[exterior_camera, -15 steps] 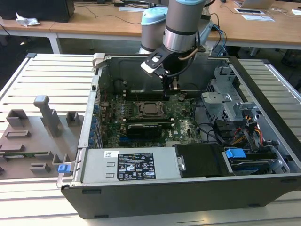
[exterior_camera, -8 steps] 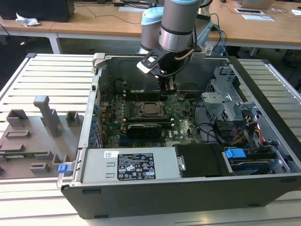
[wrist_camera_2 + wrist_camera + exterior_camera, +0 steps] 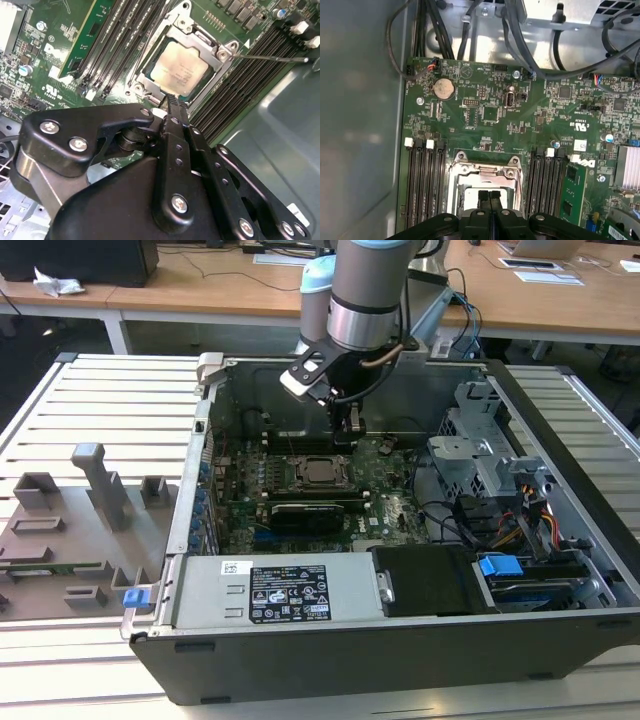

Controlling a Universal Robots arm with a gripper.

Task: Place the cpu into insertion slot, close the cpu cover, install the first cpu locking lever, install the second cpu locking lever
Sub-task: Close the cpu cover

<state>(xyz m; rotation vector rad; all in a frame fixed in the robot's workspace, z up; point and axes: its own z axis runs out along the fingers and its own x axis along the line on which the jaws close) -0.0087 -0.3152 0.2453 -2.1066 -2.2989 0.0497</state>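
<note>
At the exterior view's left, a grey tray (image 3: 40, 540) lies on the table beside the computer case (image 3: 400, 665). Little blocks stick up from it. I think they are shaped to stop parts from sliding.

The case lies on its side with the lid off, so the arm can reach down into it. Inside are the green board (image 3: 238, 508) and a silver power box (image 3: 270, 595) along the near wall. Further to the exterior view's right are a metal cage (image 3: 480, 455) and a bunch of wires (image 3: 530, 518).

In the middle of the board is the insertion slot (image 3: 296, 473). The cpu (image 3: 179, 69) already sits flat in it. The cpu cover (image 3: 200, 36) lies down around the cpu like a picture frame, which keeps the chip in place. 1 thin metal lever (image 3: 270, 57) sticks out sideways over the long black slots (image 3: 250, 80), so I think it is not hooked down yet.

The gripper (image 3: 490, 196) hangs low over 1 edge of the slot. I cannot tell if it touches. Its 2 fingers are pressed together with nothing between them, a thin shape good for pushing.
</note>
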